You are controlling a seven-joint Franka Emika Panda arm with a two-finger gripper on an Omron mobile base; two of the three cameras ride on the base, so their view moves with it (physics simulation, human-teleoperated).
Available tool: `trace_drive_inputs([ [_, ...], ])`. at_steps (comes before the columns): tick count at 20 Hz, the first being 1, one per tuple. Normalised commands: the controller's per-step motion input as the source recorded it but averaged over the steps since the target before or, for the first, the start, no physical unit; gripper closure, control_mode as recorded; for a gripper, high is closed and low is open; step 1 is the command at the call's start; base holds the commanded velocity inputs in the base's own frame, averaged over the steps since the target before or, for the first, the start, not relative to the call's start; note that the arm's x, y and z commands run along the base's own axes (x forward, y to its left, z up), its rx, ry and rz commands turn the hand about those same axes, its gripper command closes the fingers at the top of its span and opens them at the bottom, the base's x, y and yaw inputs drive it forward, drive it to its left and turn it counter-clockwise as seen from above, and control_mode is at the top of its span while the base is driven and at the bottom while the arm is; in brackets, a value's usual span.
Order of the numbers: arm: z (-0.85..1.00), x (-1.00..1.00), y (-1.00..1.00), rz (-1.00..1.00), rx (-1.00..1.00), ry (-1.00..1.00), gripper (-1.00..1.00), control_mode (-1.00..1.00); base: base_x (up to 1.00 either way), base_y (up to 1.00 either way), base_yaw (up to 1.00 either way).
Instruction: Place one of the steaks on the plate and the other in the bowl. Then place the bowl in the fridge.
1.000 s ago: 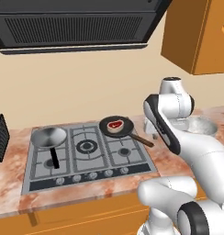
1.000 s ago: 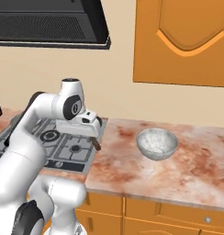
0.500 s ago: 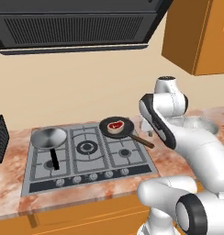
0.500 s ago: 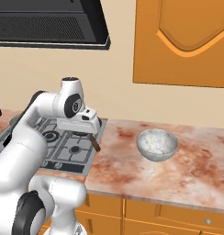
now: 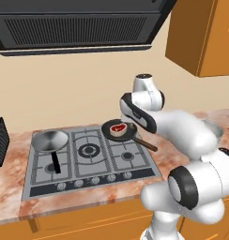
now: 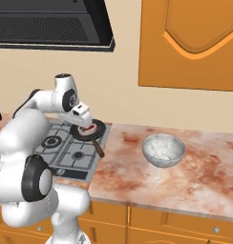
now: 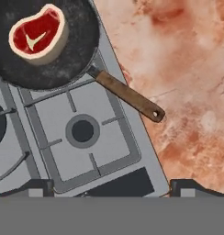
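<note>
We see a kitchen with a plain tan wall (image 5: 88, 89). A long counter (image 6: 185, 181) runs along it, with a pink and brown stone top. Under the top are orange wood drawers (image 6: 175, 224) with small round knobs. A grey stove (image 5: 88, 157) with black burner rings sits in the counter, and a row of knobs runs along its front. A big black hood (image 5: 79, 23) hangs over the stove. Beside the hood, an orange wood cupboard (image 6: 190, 43) hangs on the wall. The light is soft and even.
</note>
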Motion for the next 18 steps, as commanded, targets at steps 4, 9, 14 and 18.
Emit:
trace_drive_inputs([
  [4, -0.19, 0.88, 0.15, -0.52, 0.06, -0.14, -1.0, -1.0, 0.0, 0.0, 0.0],
  [9, -0.32, 1.0, -0.18, -0.04, 0.05, -0.07, -1.0, -1.0, 0.0, 0.0, 0.0],
  [14, -0.08, 0.93, -0.11, 0.01, 0.07, -0.01, -1.0, -1.0, 0.0, 0.0, 0.0],
  [18, 0.0, 0.5, 0.09, -0.01, 0.0, 0.03, -1.0, -1.0, 0.0, 0.0, 0.0],
])
